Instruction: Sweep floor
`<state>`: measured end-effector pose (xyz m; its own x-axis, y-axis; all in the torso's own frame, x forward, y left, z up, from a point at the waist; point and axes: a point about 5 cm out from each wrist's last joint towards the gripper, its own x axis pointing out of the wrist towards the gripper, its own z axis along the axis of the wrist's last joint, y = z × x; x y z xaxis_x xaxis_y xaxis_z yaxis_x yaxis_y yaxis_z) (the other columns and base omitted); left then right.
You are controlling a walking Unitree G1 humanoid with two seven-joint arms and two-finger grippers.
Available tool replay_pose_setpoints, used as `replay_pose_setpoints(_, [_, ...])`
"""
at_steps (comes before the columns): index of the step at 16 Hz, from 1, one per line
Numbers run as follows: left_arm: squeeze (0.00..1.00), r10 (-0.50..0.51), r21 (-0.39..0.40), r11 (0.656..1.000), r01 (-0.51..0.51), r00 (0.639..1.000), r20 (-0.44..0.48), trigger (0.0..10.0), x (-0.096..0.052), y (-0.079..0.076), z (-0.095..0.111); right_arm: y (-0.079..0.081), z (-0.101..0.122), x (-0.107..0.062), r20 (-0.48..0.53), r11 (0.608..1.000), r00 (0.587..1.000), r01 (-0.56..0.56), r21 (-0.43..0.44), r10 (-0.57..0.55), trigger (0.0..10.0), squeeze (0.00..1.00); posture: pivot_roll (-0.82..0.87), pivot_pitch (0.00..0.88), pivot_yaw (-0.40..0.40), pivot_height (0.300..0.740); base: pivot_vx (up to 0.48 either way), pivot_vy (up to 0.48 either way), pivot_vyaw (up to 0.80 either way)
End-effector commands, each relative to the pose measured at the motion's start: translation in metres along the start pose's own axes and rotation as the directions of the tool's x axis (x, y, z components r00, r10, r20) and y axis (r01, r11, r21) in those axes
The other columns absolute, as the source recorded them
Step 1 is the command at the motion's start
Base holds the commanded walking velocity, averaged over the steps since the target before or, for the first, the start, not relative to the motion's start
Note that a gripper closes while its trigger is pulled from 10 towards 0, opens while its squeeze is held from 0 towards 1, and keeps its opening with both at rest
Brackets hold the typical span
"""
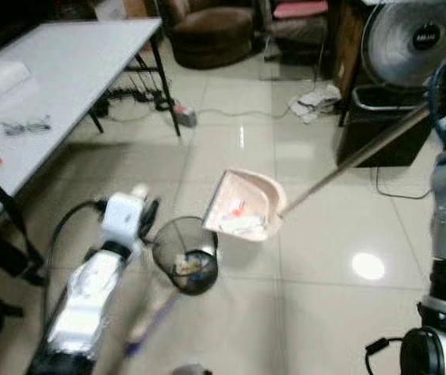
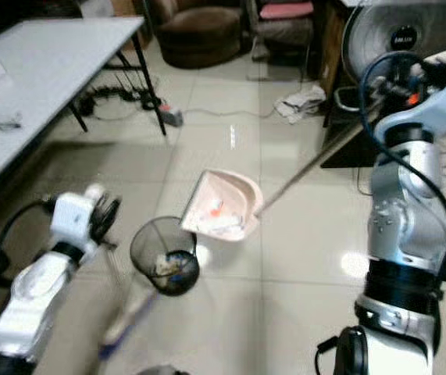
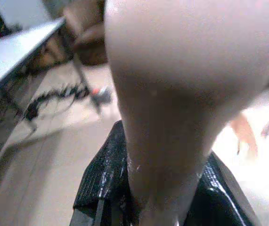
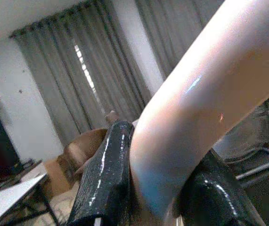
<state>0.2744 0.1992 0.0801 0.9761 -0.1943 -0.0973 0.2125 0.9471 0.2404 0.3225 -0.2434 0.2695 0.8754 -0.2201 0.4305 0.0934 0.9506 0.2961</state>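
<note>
In the middle of the frame the pink dustpan hangs tilted above the tiled floor, holding white scraps and an orange bit, its lower edge just beside the black mesh wastebasket. The right claw is clamped around the dustpan's long handle, which runs to the upper right. At lower left, the left claw grips the broom's pale handle, and a grey desk fills the upper left.

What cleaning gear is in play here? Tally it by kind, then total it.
Dustpan: 1
Broom: 1
Mesh waste bin: 1
Total: 3
</note>
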Motion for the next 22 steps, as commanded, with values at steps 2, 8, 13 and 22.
replay_pose_setpoints(2, [0.00,0.063,0.032,0.998,-0.063,0.998,-0.015,10.0,-0.005,0.011,-0.003,0.011,0.007,0.004,0.054,0.998,0.998,-0.048,0.039,0.046,10.0,0.00,0.00,0.044,0.092,0.740,0.000,0.000,0.00])
replay_pose_setpoints(8, [0.00,0.095,0.002,0.995,-0.095,0.995,-0.024,10.0,-0.006,0.008,-0.001,0.031,-0.007,0.015,0.114,0.990,0.984,-0.138,-0.013,0.139,10.0,0.00,0.03,0.076,0.086,0.740,0.000,0.000,0.00])
replay_pose_setpoints(13, [0.00,0.116,0.011,0.993,-0.116,0.992,-0.038,10.0,-0.022,0.011,-0.001,0.066,-0.028,0.025,0.156,0.955,0.942,-0.286,-0.079,0.295,10.0,0.00,0.09,0.108,0.070,0.740,0.000,0.000,0.00])
replay_pose_setpoints(22, [0.00,0.134,0.038,0.991,-0.132,0.989,-0.057,10.0,-0.037,0.016,0.001,0.144,-0.056,0.012,0.209,0.803,0.775,-0.576,-0.157,0.597,10.0,0.00,0.16,0.128,0.053,0.740,0.000,0.000,0.00])
